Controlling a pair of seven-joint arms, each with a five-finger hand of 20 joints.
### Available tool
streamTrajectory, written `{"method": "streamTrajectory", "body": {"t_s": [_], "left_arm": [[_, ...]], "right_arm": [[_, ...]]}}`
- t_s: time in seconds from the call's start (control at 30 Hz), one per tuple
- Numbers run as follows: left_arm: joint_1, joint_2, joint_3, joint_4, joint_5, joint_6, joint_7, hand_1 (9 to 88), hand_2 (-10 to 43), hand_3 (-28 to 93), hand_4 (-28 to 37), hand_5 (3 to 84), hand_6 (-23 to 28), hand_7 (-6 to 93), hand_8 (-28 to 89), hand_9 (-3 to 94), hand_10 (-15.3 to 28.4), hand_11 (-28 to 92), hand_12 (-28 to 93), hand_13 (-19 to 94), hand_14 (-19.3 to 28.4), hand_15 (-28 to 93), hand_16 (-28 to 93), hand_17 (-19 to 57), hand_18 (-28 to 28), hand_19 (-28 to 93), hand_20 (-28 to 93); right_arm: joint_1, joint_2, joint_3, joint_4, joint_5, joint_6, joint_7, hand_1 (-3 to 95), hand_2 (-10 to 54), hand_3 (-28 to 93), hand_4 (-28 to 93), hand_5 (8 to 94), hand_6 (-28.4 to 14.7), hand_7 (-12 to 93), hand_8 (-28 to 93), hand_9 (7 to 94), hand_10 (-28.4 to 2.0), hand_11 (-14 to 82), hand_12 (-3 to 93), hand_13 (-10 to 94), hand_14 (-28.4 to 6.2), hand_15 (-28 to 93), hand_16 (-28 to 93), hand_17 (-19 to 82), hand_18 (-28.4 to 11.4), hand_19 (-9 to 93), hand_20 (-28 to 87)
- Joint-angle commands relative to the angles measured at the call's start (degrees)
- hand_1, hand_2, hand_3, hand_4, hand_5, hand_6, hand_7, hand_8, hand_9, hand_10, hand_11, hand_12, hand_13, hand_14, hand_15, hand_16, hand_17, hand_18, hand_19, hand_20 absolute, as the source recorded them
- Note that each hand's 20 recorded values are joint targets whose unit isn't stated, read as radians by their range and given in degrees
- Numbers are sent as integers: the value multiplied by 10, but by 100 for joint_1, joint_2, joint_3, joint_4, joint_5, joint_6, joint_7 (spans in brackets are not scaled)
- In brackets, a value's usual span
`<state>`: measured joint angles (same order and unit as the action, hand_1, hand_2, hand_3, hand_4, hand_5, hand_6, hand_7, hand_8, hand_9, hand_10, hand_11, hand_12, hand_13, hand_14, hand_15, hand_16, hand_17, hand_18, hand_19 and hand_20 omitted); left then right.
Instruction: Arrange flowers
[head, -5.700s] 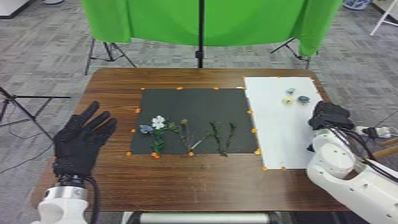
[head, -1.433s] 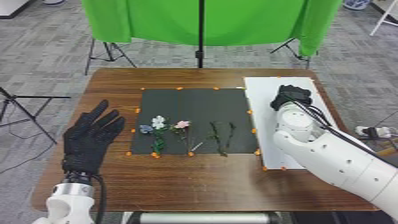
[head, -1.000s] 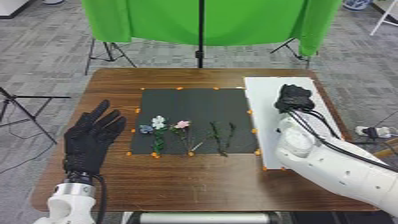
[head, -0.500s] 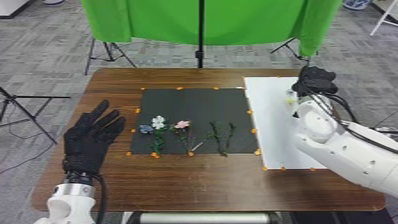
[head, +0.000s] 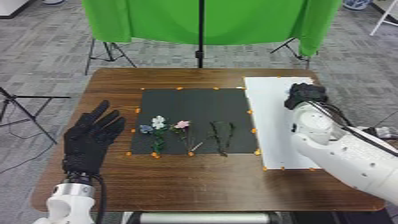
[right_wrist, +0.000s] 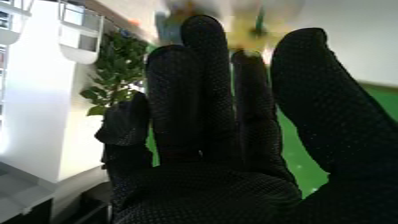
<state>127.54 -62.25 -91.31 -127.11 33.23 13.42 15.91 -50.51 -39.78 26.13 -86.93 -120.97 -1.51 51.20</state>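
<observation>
In the head view my right hand (head: 306, 95) is over the far right part of the white sheet (head: 275, 125). The right wrist view shows my right hand (right_wrist: 209, 115) open, its fingers straight, with a blurred yellow flower (right_wrist: 253, 35) and a bluish one (right_wrist: 178, 22) beyond the fingertips. My left hand (head: 89, 140) stands open at the table's left side. On the dark mat (head: 191, 102) lie a white flower (head: 158, 121), a blue flower (head: 147, 129), a pink flower (head: 182, 124) and green stems (head: 216, 136).
Orange markers line the edges of the mat and sheet. The brown table (head: 213, 185) extends in front of them. A green cloth (head: 249, 25) hangs on a stand behind the table.
Since the earliest frame, a pink flower has appeared at the middle stem, and my right hand has moved inward over the sheet. In the last half second it came slightly nearer and to the left.
</observation>
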Motion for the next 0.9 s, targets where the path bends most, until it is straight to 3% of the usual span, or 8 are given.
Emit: {"method": "streamTrajectory", "body": {"t_s": [0.03,0.2,0.3,0.5,0.63,0.73,0.9], "left_arm": [[9,-78,5,40,49,-60,-118,210,102,790,-283,380,104,112,-92,337,207,258,99,238,271,505,-99,-100,250,561,98],[13,-94,19,38,59,-79,-137,209,101,790,-283,381,105,112,-92,338,207,259,99,238,271,504,-98,-100,250,560,98],[77,-86,-18,9,51,-45,-135,209,101,790,-283,382,105,112,-92,337,207,258,100,237,270,504,-98,-101,249,561,99],[159,-100,-93,-23,38,-7,-144,209,102,789,-283,383,106,111,-91,338,206,259,100,238,272,505,-98,-101,250,561,99],[74,-114,-36,11,30,-35,-163,209,102,790,-283,384,107,112,-91,338,207,258,100,239,272,506,-98,-100,249,560,99],[47,-131,-43,10,69,-84,-239,210,102,788,-283,385,108,113,-91,337,208,258,100,238,272,505,-99,-100,249,561,99],[90,-103,-85,-17,78,8,-226,209,102,790,-283,386,109,112,-91,338,207,259,100,237,273,506,-98,-100,249,560,99]], "right_arm": [[215,-66,-704,353,-491,469,-140,417,-95,775,-283,587,63,167,-141,730,-102,338,198,640,-77,760,133,250,-230,908,551],[285,-64,-1067,534,-844,1080,-131,532,-95,632,-283,801,66,148,-34,879,-59,155,325,716,-50,716,158,290,-214,928,518],[255,-17,-1043,473,-972,1385,-179,573,-95,603,-283,889,63,146,0,929,-47,158,323,768,-37,686,177,319,-207,932,522],[384,-71,-1047,-178,-991,2152,-607,557,-95,650,-283,906,54,142,9,937,-46,179,313,781,-37,684,182,328,-207,932,533],[404,-306,-1033,-726,-944,2320,-1079,545,-95,672,-283,904,47,143,16,937,-52,195,316,778,-41,689,185,327,-210,932,538],[54,-616,-660,-1012,-1057,1926,-1582,539,-95,682,-283,900,43,143,19,937,-55,200,318,770,-46,701,189,322,-210,932,546],[-542,-1118,-308,-1177,-1317,1329,-2128,527,-95,696,-283,896,45,144,20,934,-55,201,329,751,-53,718,190,307,-210,932,551]]}}
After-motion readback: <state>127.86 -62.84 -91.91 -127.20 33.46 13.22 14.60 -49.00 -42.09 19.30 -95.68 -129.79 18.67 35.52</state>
